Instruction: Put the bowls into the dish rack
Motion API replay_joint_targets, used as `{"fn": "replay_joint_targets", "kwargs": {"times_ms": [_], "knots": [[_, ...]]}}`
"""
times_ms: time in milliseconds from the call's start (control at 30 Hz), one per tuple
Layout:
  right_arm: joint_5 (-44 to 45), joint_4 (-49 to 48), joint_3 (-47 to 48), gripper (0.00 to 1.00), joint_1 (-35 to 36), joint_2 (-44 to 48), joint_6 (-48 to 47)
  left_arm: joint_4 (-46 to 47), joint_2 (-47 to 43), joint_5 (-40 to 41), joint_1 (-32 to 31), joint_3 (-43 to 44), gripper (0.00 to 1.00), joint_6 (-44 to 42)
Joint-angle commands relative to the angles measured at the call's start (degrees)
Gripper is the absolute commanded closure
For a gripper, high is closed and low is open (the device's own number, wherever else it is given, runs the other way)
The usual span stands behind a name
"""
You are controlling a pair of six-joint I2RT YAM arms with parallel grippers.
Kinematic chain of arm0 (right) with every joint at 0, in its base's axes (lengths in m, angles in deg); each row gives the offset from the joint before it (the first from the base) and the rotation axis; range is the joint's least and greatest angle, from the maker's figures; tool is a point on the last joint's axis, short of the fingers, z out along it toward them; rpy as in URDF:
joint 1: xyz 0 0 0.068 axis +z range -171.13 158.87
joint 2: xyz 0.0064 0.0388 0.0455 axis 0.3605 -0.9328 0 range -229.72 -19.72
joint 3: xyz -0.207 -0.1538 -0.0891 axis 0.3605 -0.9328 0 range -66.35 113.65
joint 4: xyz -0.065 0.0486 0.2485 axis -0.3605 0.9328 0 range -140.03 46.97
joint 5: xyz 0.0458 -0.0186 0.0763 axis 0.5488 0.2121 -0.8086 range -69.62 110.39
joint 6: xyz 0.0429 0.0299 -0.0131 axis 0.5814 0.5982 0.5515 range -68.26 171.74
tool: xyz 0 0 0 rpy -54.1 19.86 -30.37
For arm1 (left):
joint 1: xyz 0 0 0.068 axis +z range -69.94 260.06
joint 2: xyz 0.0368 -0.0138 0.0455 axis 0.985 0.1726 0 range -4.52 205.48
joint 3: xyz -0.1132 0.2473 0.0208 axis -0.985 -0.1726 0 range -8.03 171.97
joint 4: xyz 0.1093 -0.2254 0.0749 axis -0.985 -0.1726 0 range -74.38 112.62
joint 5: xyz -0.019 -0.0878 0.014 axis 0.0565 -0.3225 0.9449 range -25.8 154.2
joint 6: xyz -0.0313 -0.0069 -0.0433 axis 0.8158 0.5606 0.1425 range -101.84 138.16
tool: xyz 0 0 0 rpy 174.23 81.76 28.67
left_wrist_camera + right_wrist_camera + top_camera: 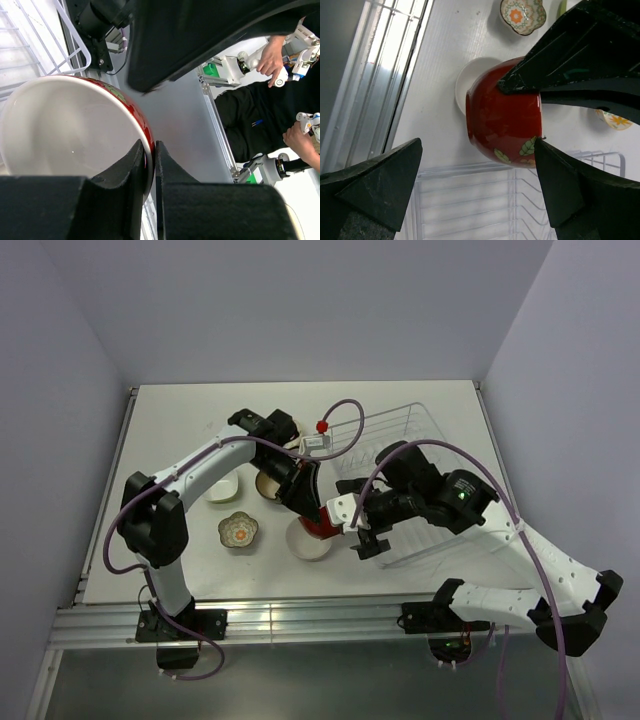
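My left gripper (312,512) is shut on the rim of the red-outside, white-inside bowl (323,529) and holds it tilted just left of the white wire dish rack (440,440). In the left wrist view the fingers (167,165) pinch the rim of the bowl (65,130). My right gripper (368,540) is open and empty, its jaws wide apart on either side of the red bowl (505,120), above the rack's tines (485,200). A white bowl (306,544) sits on the table under the red one.
The flower-shaped patterned bowl (239,530) and a white squarish bowl (222,489) sit left of the grippers. A brownish bowl (267,485) lies partly under the left arm. A cream bowl with orange flowers (612,120) shows at the right wrist view's edge. A red-knobbed white fixture (319,437) sits on my left arm's wrist.
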Motion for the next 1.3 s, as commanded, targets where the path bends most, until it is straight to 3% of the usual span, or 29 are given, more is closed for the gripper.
{"fn": "replay_joint_targets", "kwargs": {"times_ms": [0,167,800,1267], "knots": [[1.76,-5.76,-0.73,0.0,0.53,1.6,4.71,-3.72,-1.24,-11.09,-0.14,3.26,1.0,-3.04],[3.62,-10.68,-2.75,0.0,0.61,2.56,7.62,-3.72,-1.42,-11.71,-0.05,3.0,1.0,-2.78],[8.01,-13.5,-5.03,0.0,4.48,-0.6,6.91,-3.72,-1.15,-13.38,-0.49,3.88,1.0,-2.34],[11.35,-21.5,-10.83,0.0,4.4,2.66,7.35,-3.72,-0.63,-14.52,-0.49,3.52,1.0,-2.43]]}}
